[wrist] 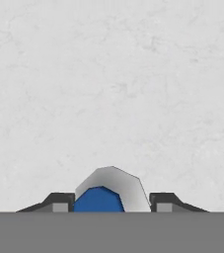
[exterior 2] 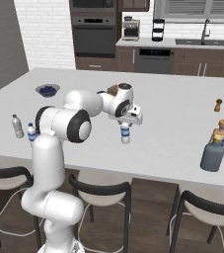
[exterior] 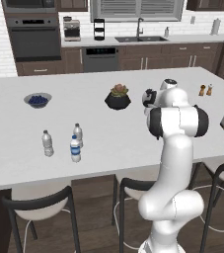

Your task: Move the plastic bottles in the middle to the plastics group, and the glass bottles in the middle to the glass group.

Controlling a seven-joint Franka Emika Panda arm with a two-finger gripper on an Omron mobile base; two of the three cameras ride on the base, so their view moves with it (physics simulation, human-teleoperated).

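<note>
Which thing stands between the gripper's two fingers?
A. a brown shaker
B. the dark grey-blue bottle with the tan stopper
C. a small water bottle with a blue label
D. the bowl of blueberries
C: in the right base view the gripper sits over the top of a small blue-labelled water bottle standing on the counter, and the hand view shows blue between the finger tips.

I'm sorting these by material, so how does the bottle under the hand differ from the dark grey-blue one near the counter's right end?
The blue-labelled water bottle is slim, clear and blue-capped; the grey-blue bottle is wider, taller, dark and has a tan stopper. The water bottle stands alone mid-counter between the fingers of the hand; the grey-blue bottle stands free, close beside the squarish pale bottle. Both stand upright on the white counter.
</note>
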